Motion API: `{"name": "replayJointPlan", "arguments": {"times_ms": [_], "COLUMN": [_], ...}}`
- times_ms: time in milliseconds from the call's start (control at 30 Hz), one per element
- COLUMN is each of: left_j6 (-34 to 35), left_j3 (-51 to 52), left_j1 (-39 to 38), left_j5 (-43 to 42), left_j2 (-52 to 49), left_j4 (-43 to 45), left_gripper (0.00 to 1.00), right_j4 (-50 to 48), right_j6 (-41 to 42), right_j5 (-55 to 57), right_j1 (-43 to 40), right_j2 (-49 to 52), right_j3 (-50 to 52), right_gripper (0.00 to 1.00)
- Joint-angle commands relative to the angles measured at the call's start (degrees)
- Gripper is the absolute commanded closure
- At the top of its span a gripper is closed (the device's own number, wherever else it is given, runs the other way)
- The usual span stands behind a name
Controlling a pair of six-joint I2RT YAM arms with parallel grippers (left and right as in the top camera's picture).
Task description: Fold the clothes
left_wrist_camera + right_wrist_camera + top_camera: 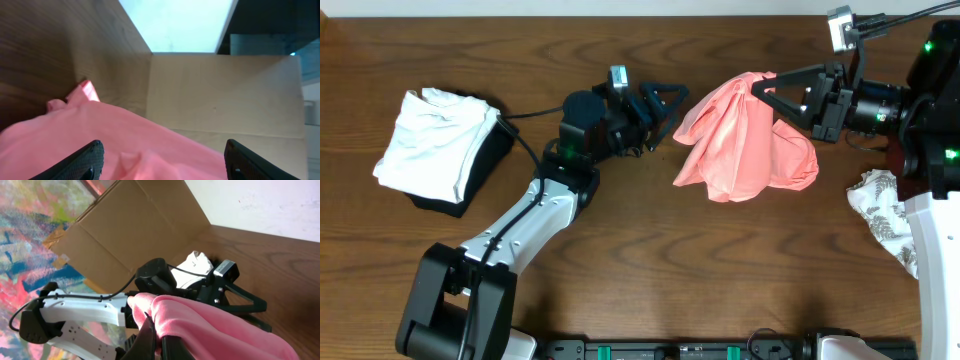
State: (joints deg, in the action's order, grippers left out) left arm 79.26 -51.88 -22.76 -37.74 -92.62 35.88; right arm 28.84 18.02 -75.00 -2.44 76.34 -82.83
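Note:
The clothes are one salmon-pink garment [745,140], bunched and hanging in the right half of the overhead view. My right gripper [767,88] is shut on its upper edge and holds it lifted; in the right wrist view the jaws [162,341] pinch a fold of pink cloth [215,325]. My left gripper [672,105] stands open just left of the garment, its tips near the cloth's left edge. In the left wrist view the two black fingers [85,160] are wide apart around the left gripper [162,161], with a pink fold [100,135] between and beyond them, not clamped.
A white folded garment [435,140] lies on something black at the table's left. A white cloth with grey leaf print [885,215] lies at the right edge by the right arm's base. Cardboard stands at the table's left and right ends.

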Motion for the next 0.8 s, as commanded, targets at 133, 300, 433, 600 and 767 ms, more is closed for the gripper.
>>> {"name": "replayJointPlan", "arguments": {"times_ms": [133, 300, 433, 600, 767], "left_j6": [2.49, 2.49, 3.56, 6.19, 6.19], "left_j3": [-0.76, -0.74, -0.74, -0.74, -0.74], "left_j1": [0.02, 0.02, 0.02, 0.02, 0.02], "left_j5": [-5.46, -8.39, -10.16, -12.87, -13.22], "left_j2": [0.2, 0.2, 0.2, 0.2, 0.2], "left_j4": [0.44, 0.22, 0.17, 0.2, 0.2], "left_gripper": [0.23, 0.23, 0.23, 0.23, 0.23], "right_j4": [-0.35, -0.35, -0.35, -0.35, -0.33], "right_j6": [0.61, 0.61, 0.61, 0.61, 0.61], "right_j5": [-0.15, 0.2, 0.22, 1.46, 1.46], "right_j1": [-0.72, -0.72, -0.72, -0.72, -0.72], "right_j2": [-1.01, -1.01, -1.01, -1.01, -1.01], "right_j3": [-1.73, -1.73, -1.73, -1.73, -1.73], "right_gripper": [0.99, 0.99, 0.99, 0.99, 0.99]}}
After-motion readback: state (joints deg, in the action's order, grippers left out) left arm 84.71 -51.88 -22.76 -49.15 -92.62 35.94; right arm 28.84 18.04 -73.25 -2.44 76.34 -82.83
